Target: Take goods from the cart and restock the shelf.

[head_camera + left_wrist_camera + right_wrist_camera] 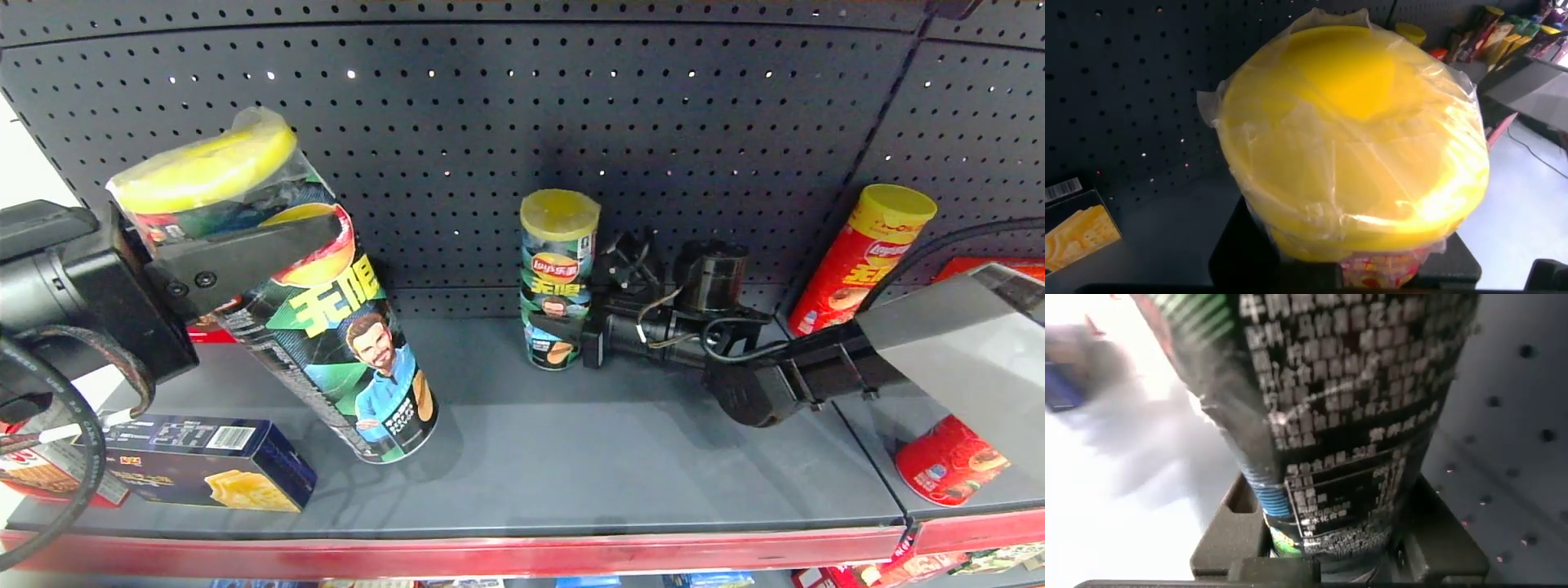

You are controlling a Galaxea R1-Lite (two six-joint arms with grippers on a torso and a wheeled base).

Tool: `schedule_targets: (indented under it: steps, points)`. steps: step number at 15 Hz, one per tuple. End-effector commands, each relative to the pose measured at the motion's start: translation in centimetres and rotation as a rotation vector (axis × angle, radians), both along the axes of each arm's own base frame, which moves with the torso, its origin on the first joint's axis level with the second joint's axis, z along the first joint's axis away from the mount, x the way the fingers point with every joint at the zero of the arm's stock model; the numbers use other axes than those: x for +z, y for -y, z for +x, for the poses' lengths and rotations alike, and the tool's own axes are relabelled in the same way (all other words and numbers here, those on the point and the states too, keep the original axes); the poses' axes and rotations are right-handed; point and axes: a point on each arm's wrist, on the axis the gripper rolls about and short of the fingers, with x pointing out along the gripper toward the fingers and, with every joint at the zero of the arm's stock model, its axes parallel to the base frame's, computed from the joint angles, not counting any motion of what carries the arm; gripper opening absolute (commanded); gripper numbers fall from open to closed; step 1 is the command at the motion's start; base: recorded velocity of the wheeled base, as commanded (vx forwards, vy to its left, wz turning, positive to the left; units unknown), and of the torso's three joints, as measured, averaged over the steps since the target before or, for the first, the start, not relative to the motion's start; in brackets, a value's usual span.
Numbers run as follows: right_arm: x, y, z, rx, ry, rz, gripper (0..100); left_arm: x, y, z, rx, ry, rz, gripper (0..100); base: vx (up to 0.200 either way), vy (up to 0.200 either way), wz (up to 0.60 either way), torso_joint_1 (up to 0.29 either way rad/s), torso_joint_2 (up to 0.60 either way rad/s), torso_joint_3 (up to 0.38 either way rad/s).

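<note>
One can (343, 351) in left gripper (286, 237) leans lid-leftward; other can (558, 278) upright.

Tilted can (326, 327), yellow lid, plastic-wrapped, leans over the shelf (571, 457); matching upright can (558, 269) stands at the back.

Large yellow characters are printed on the tilted can (326, 327), left of the upright can (558, 278), which bears a red logo. A barcode is seen on the blue box (204, 469), farther left.
</note>
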Motion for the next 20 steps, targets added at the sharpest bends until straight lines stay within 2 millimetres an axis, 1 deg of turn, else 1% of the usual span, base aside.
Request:
schedule_targets:
  steps: [1,2,3,4,5,7,8,9,11,12,16,19,20]
  points:
    - [2.5,1.1,-4.6,0.036,0.029,0.02,0,0.1,-0.1,-0.3,0.0,0.006,-0.003,0,0.0,0.0,0.0,0.0,0.0,0.0]
    - [2.5,1.3,-5.8,0.047,0.022,0.018,0,-0.1,-0.1,-0.3,0.0,0.001,-0.001,0,0.0,0.0,0.0,0.0,0.0,0.0]
    - [2.2,2.1,-8.2,0.065,0.002,0.01,0,-0.3,-0.2,-0.3,0.003,-0.003,0.002,0,0.0,0.0,0.0,0.0,0.0,0.0]
    - [1.6,2.8,-9.7,0.073,-0.015,0.005,0,-0.4,-0.2,-0.3,0.003,-0.006,0.003,0,0.0,0.0,0.0,0.0,0.0,0.0]
    - [1.5,3.0,-10.4,0.077,-0.016,0.004,0,-0.3,-0.2,-0.3,0.003,-0.005,0.003,0,0.0,0.0,0.0,0.0,0.0,0.0]
    - [-0.6,4.3,-12.6,0.086,-0.057,-0.023,0,-0.3,-0.2,-0.3,0.004,-0.005,0.003,0,0.0,0.0,0.0,0.0,0.0,0.0]
    - [-1.0,4.5,-13.0,0.092,-0.058,-0.024,0,-0.4,-0.2,-0.3,0.004,-0.006,0.003,0,0.0,0.0,0.0,0.0,0.0,0.0]
    - [-1.9,4.6,-13.5,0.1,-0.068,-0.03,0,-0.5,-0.3,-0.5,0.006,-0.009,0.004,0,0.0,0.0,0.0,0.0,0.0,0.0]
    - [-3.1,4.5,-14.1,0.114,-0.091,-0.046,0,-0.8,-0.4,-0.7,0.006,-0.015,0.006,0,0.0,0.0,0.0,0.0,0.0,0.0]
    - [-3.2,4.5,-14.0,0.114,-0.095,-0.048,0,-0.8,-0.4,-0.8,0.006,-0.013,0.006,0,0.0,0.0,0.0,0.0,0.0,0.0]
    - [-4.6,4.0,-13.3,0.113,-0.125,-0.069,0,-1.0,-0.5,-1.2,0.004,-0.013,0.006,0,0.0,0.0,0.0,0.0,0.0,0.0]
    - [-5.1,3.5,-12.1,0.113,-0.108,-0.056,0,-1.2,-0.5,-1.2,0.004,-0.02,0.007,0,0.0,0.0,0.0,0.0,0.0,0.0]
    - [-5.2,3.5,-12.1,0.113,-0.111,-0.057,0,-1.2,-0.5,-1.2,0.004,-0.019,0.008,0,0.0,0.0,0.0,0.0,0.0,0.0]
